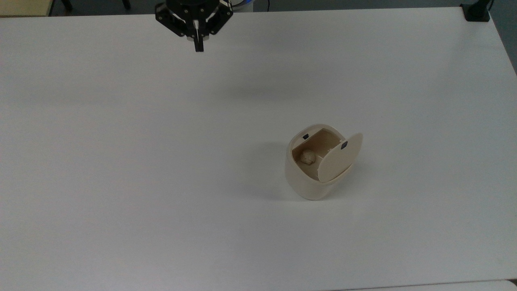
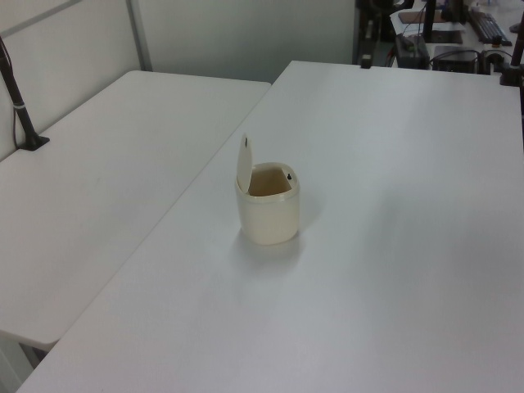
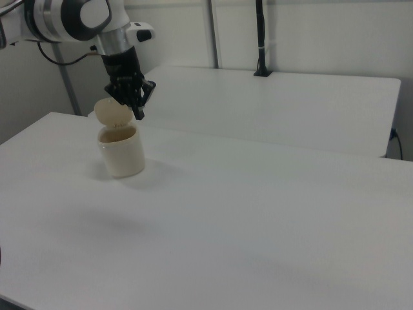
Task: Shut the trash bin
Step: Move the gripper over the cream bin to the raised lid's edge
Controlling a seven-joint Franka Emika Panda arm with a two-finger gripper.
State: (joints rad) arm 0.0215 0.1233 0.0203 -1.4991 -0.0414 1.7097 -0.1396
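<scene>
The trash bin (image 1: 309,178) stands upright on the white bench (image 1: 121,161), a little toward the top view's right of centre. Its lid (image 1: 339,158) is raised on its hinge, leaving the tan inside open, and a small crumpled wad (image 1: 307,157) lies at the bottom. The pincer (image 1: 198,47) hangs above the bench's far edge in the top view, well apart from the bin, its two fingers pressed together and holding nothing. In the left view the lid (image 2: 244,162) stands nearly upright.
</scene>
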